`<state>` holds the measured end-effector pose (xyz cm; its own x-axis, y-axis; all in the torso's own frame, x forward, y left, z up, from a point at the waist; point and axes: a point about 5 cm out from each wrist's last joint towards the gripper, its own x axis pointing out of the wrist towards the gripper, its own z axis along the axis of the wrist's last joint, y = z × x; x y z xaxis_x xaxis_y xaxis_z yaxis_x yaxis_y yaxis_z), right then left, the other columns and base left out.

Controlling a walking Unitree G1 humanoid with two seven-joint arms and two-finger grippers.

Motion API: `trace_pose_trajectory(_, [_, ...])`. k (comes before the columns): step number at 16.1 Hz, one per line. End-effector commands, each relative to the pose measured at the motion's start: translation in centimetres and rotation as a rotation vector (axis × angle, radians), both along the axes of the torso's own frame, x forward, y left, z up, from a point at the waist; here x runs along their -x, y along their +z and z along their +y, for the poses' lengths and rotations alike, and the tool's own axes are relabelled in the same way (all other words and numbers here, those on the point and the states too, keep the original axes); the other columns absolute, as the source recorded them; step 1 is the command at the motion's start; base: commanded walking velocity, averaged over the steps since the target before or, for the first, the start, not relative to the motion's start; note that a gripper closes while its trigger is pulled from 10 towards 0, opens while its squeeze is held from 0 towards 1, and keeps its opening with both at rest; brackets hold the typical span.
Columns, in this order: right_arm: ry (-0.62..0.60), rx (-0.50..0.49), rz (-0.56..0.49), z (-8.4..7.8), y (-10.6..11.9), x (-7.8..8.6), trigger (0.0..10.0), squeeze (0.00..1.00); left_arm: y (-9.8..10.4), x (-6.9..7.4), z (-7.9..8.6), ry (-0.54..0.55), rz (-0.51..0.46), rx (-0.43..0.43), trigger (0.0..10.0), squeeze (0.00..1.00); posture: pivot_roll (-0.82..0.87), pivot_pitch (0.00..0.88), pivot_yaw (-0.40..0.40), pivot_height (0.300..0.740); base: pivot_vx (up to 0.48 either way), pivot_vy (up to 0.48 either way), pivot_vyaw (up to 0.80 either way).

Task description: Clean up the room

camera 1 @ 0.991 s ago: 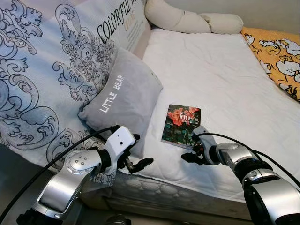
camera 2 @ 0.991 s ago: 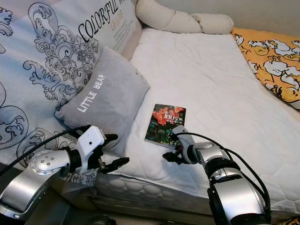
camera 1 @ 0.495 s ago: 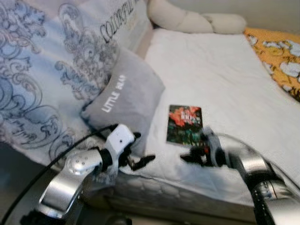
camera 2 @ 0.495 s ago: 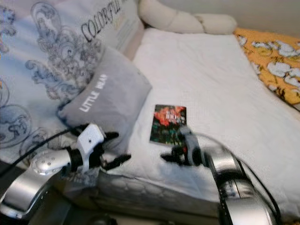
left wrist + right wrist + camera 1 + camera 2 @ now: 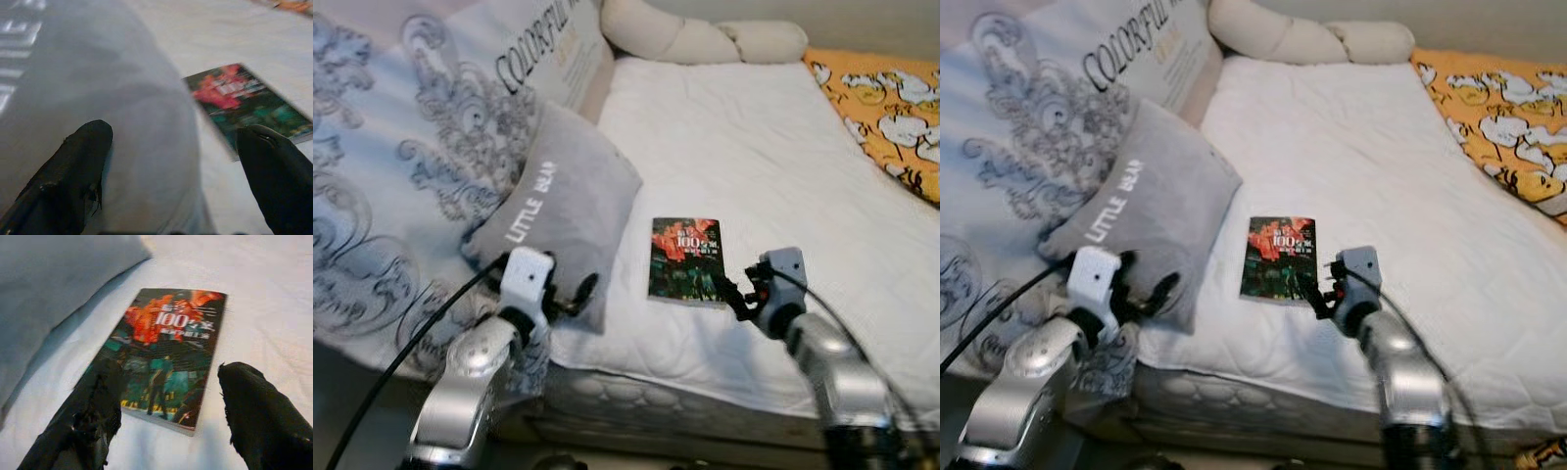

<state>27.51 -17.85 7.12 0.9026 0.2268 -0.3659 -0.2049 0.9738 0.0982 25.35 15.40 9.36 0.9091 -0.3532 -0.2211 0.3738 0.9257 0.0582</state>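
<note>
Right pincer (image 5: 736,299) reaches forward off a bent silver arm, hovering just off the near right corner of the book (image 5: 686,260), which lies flat on the white bed (image 5: 773,147). Right wrist view: fingers (image 5: 259,421) spread wide, gripping nothing, book between them. Left wrist view: left pincer (image 5: 176,171) gapes open against the grey pillow (image 5: 98,98), book beyond.

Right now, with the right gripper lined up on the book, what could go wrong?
1. The book lies flat on the soft white mattress; the open right gripper may push it down or slide it instead of getting a finger under the edge.
2. The open left gripper sits against the grey pillow; moving forward could snag or drag it toward the book.
</note>
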Motion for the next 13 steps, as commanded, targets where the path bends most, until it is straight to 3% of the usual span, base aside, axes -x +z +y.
trace_pose_trajectory(1, [-0.142,0.064,-0.083,-0.7,0.6,0.5,10.0,0.0,-0.5,0.2,1.0,0.11,-0.007,-0.004,10.0,0.0,0.0,0.0,0.023,0.74,0.0,-0.36,0.0])
trace_pose_trajectory(2, [-0.189,0.157,-0.12,-0.3,0.3,1.3,10.0,0.0,-1.1,0.4,1.3,0.174,-0.007,-0.008,10.0,0.0,0.01,0.0,0.021,0.74,0.0,-0.371,0.0])
trace_pose_trajectory(4, [-0.126,0.253,-0.123,1.0,-0.1,2.1,10.0,0.0,-1.8,0.9,1.3,0.202,0.003,-0.033,10.0,0.0,0.02,0.0,0.0,0.74,0.0,-0.392,0.0])
trace_pose_trajectory(9, [-0.189,0.216,-0.148,0.9,-0.1,1.6,10.0,0.0,-2.2,1.0,1.6,0.232,-0.013,-0.059,10.0,0.0,0.03,0.0,0.005,0.74,0.0,-0.413,0.0])
trace_pose_trajectory(13, [-0.247,0.176,-0.135,0.5,-0.2,0.7,10.0,0.0,-1.3,-0.4,1.8,0.223,-0.069,-0.101,10.0,0.0,0.07,0.0,-0.022,0.74,0.0,-0.415,0.0])
